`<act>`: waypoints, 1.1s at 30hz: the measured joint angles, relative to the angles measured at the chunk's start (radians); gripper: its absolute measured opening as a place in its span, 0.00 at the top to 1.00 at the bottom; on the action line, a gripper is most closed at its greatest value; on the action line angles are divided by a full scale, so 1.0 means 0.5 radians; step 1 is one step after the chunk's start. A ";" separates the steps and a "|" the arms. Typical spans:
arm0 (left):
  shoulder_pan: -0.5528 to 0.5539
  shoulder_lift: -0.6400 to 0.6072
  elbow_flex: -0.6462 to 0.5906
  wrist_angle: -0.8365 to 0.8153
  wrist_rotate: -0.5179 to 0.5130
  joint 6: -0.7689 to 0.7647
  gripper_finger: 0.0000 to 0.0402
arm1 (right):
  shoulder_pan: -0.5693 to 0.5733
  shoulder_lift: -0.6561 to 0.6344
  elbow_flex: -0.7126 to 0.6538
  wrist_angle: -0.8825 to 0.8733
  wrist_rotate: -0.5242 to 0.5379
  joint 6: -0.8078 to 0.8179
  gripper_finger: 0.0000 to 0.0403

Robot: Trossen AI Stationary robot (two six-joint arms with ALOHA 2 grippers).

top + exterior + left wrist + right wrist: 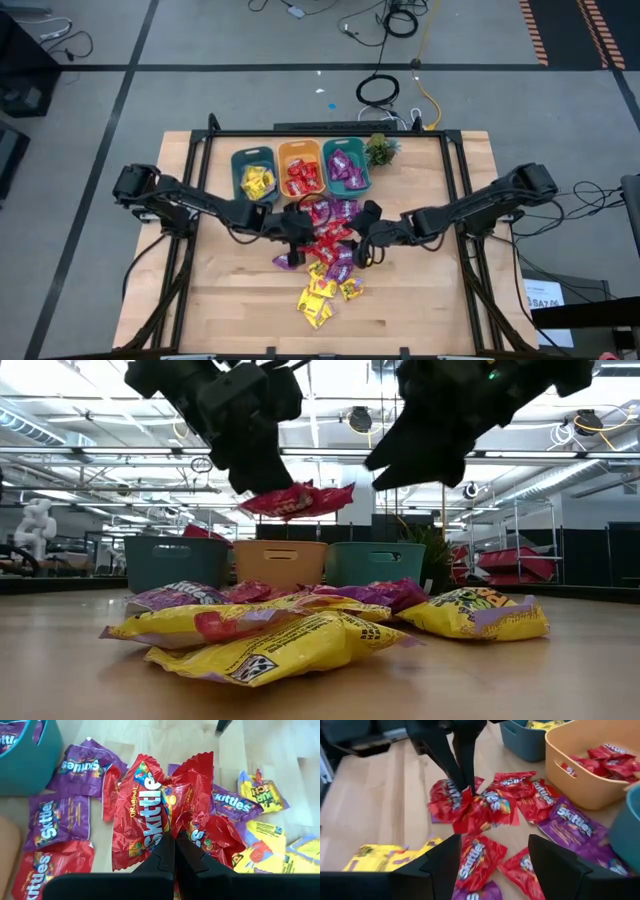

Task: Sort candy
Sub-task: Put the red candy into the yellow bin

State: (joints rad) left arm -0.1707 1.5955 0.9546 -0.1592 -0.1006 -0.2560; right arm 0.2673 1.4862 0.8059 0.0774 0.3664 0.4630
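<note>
A pile of candy (325,262) lies on the wooden table's middle: red, purple and yellow packets. My left gripper (175,851) is shut on two red packets (296,500), which hang above the pile. The same packets show in the right wrist view (472,807) below the left gripper's fingers (465,767). My right gripper (494,865) stands open above the right side of the pile, over red packets (480,857), with nothing between its fingers. In the low view it hangs at the upper right (420,455). My left gripper pinches the red packets where they meet, between its two fingers, with the wrappers bunched into creases. The fingers come slanting down from the table's left. The packets hang crumpled below the fingertips, lifted clear of the pile.
Three bins stand in a row at the far side: a teal one with yellow packets (254,160), an orange one with red packets (300,152), a teal one with purple packets (345,150). A small green plant (379,150) stands right of them. Bare wood lies near left and near right.
</note>
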 joint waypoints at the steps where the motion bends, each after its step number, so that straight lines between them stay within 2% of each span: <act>1: -0.003 0.000 0.000 0.001 0.000 0.000 1.00 | -0.005 0.035 0.000 0.051 0.005 -0.032 0.45; 5: -0.004 0.000 0.001 0.001 0.000 0.000 1.00 | -0.040 0.095 0.000 0.174 0.002 -0.091 0.45; 13: -0.003 0.000 0.001 0.009 -0.001 0.000 0.96 | -0.062 0.095 0.000 0.158 -0.010 -0.069 0.45; 33: -0.004 -0.001 0.002 0.004 -0.002 -0.107 0.95 | -0.060 0.095 0.000 0.149 -0.014 -0.067 0.45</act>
State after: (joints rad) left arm -0.1726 1.5951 0.9558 -0.1572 -0.1017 -0.3096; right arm 0.2375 1.5337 0.8059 0.1520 0.3596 0.4294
